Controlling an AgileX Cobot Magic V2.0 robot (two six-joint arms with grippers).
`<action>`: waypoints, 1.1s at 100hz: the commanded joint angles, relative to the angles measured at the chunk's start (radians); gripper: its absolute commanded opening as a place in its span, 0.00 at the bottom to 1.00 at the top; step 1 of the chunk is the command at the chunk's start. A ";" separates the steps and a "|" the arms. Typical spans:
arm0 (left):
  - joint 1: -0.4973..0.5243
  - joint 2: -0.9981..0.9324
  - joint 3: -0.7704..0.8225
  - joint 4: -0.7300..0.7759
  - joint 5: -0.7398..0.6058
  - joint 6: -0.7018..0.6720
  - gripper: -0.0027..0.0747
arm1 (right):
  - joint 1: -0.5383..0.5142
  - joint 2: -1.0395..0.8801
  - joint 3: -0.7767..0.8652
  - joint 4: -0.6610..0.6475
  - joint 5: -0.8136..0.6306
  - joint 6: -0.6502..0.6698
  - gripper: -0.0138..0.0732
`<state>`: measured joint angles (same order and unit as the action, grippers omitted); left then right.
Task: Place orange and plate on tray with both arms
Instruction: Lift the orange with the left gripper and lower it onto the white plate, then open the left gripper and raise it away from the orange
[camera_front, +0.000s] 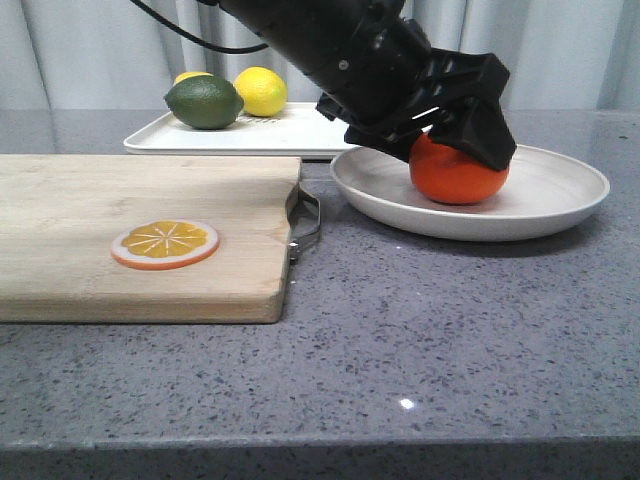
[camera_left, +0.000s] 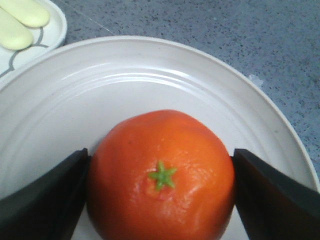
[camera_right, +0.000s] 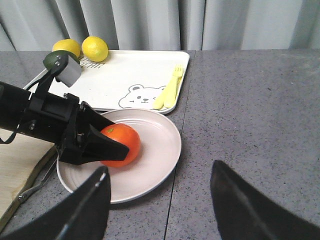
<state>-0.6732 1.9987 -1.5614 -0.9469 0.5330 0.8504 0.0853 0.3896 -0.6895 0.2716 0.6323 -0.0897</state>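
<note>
1. the step in hand looks like the release of the orange (camera_front: 455, 172): it sits on the plate (camera_front: 560, 195), toward the side nearer the cutting board (camera_front: 130, 235), and the left gripper (camera_front: 452, 125) straddles it from above.
2. in the left wrist view the two black fingers (camera_left: 45, 200) stand on either side of the orange (camera_left: 160, 175), right against the skin. whether they are still squeezing or only touching i cannot tell, and the fruit seems to rest on the plate (camera_left: 100, 85) and not to be lifted.
3. the right gripper (camera_right: 157, 200) hangs with its jaws spread wide and nothing between them, above the table (camera_right: 250, 100) beside the plate (camera_right: 155, 150), well short of its rim.
4. the tray (camera_right: 135, 70) lies just behind the plate, their edges close. it already carries two lemons (camera_right: 95, 48), a lime (camera_front: 204, 101) and a pale yellow fork (camera_right: 172, 85) (so free room is mostly in the middle and near the bear print).
5. next, i judge, the left arm needs to open wider and back away, leaving the orange on the plate.
</note>
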 joint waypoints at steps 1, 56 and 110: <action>-0.008 -0.052 -0.033 -0.027 -0.016 -0.011 0.73 | -0.007 0.015 -0.032 0.002 -0.077 -0.009 0.68; -0.003 -0.178 -0.062 -0.021 -0.039 -0.012 0.85 | -0.007 0.015 -0.032 0.002 -0.076 -0.009 0.68; 0.050 -0.579 0.332 0.058 -0.292 -0.015 0.83 | -0.007 0.015 -0.032 0.002 -0.062 -0.009 0.68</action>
<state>-0.6553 1.5343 -1.2841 -0.8764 0.3268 0.8442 0.0853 0.3896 -0.6895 0.2716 0.6419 -0.0897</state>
